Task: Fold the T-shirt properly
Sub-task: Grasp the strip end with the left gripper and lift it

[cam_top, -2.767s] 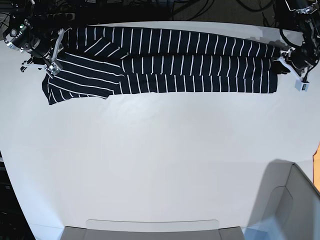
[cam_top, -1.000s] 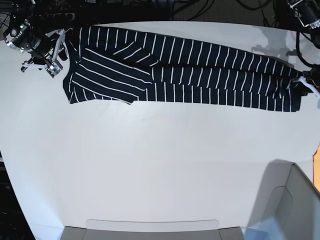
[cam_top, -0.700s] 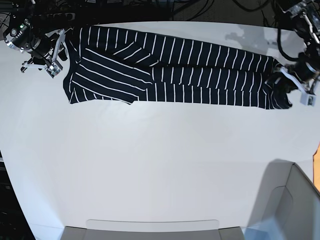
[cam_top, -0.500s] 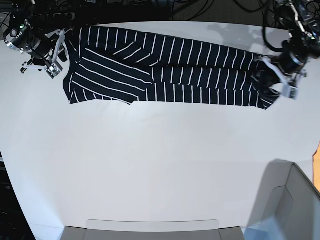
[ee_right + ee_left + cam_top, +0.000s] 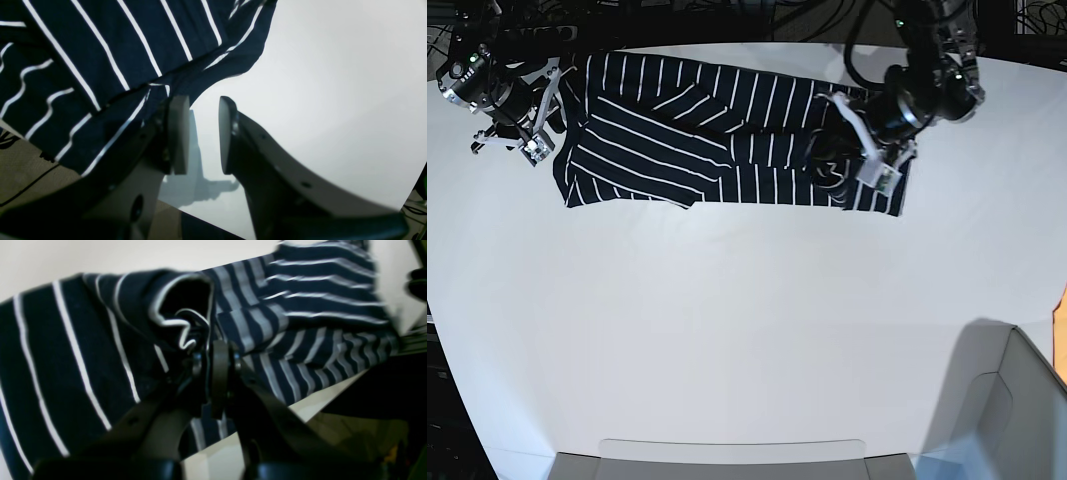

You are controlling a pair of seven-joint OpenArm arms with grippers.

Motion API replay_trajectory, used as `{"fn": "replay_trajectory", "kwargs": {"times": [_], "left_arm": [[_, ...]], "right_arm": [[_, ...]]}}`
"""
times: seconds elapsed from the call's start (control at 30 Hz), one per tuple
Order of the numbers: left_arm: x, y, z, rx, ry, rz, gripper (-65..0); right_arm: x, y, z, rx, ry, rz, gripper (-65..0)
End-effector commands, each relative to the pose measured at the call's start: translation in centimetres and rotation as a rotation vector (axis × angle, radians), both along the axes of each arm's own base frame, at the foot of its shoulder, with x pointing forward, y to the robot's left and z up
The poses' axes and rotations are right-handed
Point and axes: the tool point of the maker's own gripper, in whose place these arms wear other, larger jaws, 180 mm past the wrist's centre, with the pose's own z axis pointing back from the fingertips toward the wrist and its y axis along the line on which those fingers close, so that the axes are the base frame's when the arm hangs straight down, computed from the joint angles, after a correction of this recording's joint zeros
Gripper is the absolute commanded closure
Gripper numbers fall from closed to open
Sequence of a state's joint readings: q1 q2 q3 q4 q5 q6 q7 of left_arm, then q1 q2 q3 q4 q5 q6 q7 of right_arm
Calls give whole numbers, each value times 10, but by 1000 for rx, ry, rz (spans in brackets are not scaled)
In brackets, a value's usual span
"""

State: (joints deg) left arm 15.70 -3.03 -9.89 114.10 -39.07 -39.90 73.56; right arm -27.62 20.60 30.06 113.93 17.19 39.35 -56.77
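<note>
The dark navy T-shirt [image 5: 707, 140] with thin white stripes lies in a long band across the far part of the white table [image 5: 747, 320]. My left gripper [image 5: 867, 168] is shut on the shirt's right end and holds it bunched and doubled back over the shirt's body. In the left wrist view the jaws [image 5: 217, 373] are closed on a ruffled fold of the shirt [image 5: 66, 356]. My right gripper [image 5: 535, 140] is at the shirt's left end. In the right wrist view it [image 5: 203, 133] is open and empty, with the shirt's edge [image 5: 83, 50] against its left finger.
A grey bin [image 5: 1017, 420] stands at the near right corner. A flat grey tray edge [image 5: 727, 455] lies along the near side. Dark cables and equipment [image 5: 727, 15] lie beyond the table's far edge.
My left gripper has moved left from the table's right edge, carrying the shirt's right end back over its body. The shirt's span is shorter. The right arm has stayed put.
</note>
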Motion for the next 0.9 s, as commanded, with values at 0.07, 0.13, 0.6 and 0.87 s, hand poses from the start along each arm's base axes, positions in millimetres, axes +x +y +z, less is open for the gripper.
{"fn": "replay_trajectory", "kwargs": {"times": [0.07, 0.13, 0.6, 0.87], "left_arm": [[4, -31, 5, 0, -38, -47, 0], [3, -43, 3, 24, -44, -76, 0], [0, -56, -5, 47, -39, -107, -147], [5, -66, 32, -245, -80, -59, -154]], "right_arm": [[4, 1, 7, -1, -23, 24, -160], [4, 1, 7, -1, -23, 24, -160], [3, 1, 6, -1, -20, 24, -161], [4, 1, 6, -1, -22, 23, -161]]}}
